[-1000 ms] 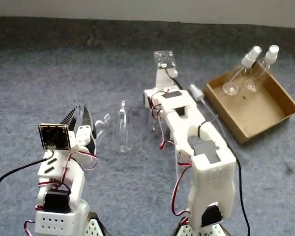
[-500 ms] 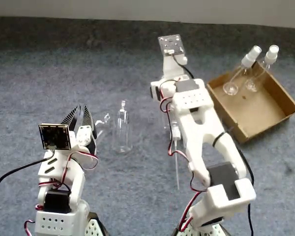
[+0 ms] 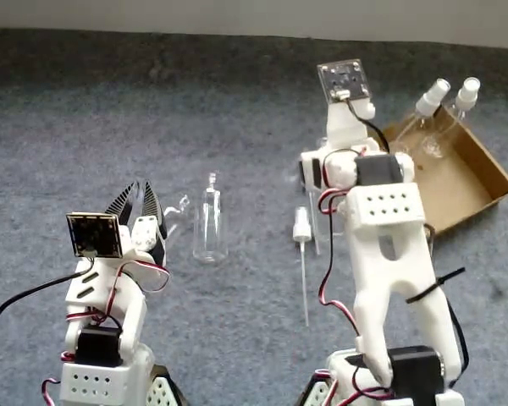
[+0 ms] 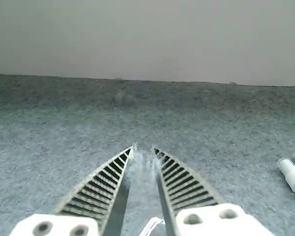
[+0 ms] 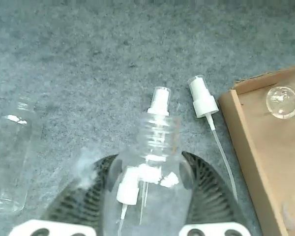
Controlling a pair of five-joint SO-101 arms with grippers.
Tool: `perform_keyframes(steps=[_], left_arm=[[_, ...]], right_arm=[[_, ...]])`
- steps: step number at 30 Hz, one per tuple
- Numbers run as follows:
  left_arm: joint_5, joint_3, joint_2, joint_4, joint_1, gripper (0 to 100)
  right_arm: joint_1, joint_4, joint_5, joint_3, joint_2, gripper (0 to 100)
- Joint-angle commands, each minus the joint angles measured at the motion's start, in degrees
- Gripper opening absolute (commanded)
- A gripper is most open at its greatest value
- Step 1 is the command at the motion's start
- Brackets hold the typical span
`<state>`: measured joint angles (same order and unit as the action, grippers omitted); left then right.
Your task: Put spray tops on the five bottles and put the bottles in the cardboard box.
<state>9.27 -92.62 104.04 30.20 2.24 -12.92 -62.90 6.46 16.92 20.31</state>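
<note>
My right gripper [image 5: 150,164] is shut on a clear, topless bottle [image 5: 155,142] held above the carpet. Beyond its neck lie two white spray tops [image 5: 160,101] [image 5: 202,98] with thin tubes. A third white top shows through the bottle's wall. From above, the right arm [image 3: 381,203] stands left of the cardboard box [image 3: 470,199], and a spray top [image 3: 302,224] lies on the carpet beside it. Another open bottle [image 3: 210,224] [image 5: 10,147] lies mid-table. My left gripper [image 3: 136,196] [image 4: 142,150] sits shut at front left, a thin gap between its fingers.
Two bottles with spray tops [image 3: 427,106] [image 3: 466,93] lean in the box's far corner. The box wall [image 5: 246,142] is close to my right gripper. A small clear object [image 3: 179,205] lies beside the left gripper. Grey carpet spreads toward the back.
My right arm rose and swung right toward the box, uncovering the spray top and its tube on the carpet. The left arm and the lying bottle stayed put.
</note>
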Motion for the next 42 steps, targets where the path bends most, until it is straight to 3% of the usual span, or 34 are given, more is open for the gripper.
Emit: perform_keyframes(steps=[1,10,17,29,40,42], left_arm=[[-0.35,0.75,0.66,0.00,-1.01,0],[-0.35,0.75,0.66,0.00,-1.01,0],[-0.26,0.75,0.66,0.00,-1.10,0],[-0.26,1.36,0.66,0.00,-0.84,0],[-0.53,2.07,0.66,0.53,-0.57,0],[-3.87,0.13,0.66,1.58,-0.57,0]], right_arm=[[0.84,-0.66,0.79,1.54,10.15,4.8],[0.84,0.31,0.79,22.29,36.35,4.9],[3.91,9.10,0.70,40.22,46.81,4.9],[4.70,28.35,0.53,61.14,47.08,4.9],[7.78,35.91,0.44,61.85,30.73,4.9],[7.78,37.85,0.44,61.85,27.47,4.9]])
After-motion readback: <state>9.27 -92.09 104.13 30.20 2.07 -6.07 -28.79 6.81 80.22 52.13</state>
